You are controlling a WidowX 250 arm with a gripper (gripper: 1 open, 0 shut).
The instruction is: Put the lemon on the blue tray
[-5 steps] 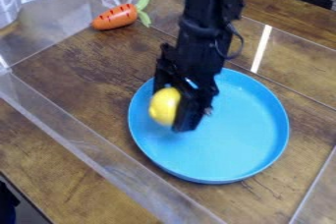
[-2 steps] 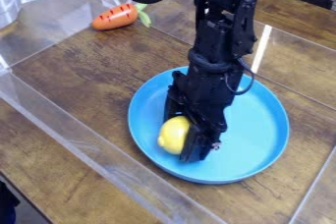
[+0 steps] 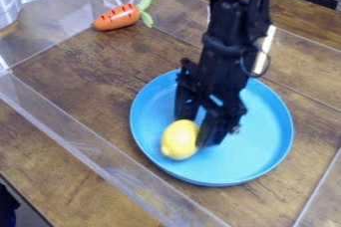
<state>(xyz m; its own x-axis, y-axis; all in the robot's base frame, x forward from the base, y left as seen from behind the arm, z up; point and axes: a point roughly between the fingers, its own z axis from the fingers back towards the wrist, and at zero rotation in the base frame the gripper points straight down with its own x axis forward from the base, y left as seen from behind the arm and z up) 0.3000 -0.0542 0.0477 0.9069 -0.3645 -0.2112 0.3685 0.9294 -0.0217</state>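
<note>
The yellow lemon [image 3: 178,139] lies on the round blue tray [image 3: 262,121], in its front-left part. My gripper [image 3: 213,128] points down over the middle of the tray, just right of the lemon. Its dark fingers [image 3: 190,107] have begun to spread apart, with a small gap between them. The lemon sits at the mouth of the opening jaws, against or very near the left finger; I cannot tell whether they touch. The arm hides part of the tray's far rim.
An orange carrot [image 3: 118,16] with green leaves lies at the back left of the wooden table [image 3: 80,72]. A clear plastic wall [image 3: 54,107] runs along the table's left and front sides.
The lemon was held at the gripper's tip over the tray. It now rests on the tray, at the tips of the opening fingers, and the gripper has shifted slightly right and up.
</note>
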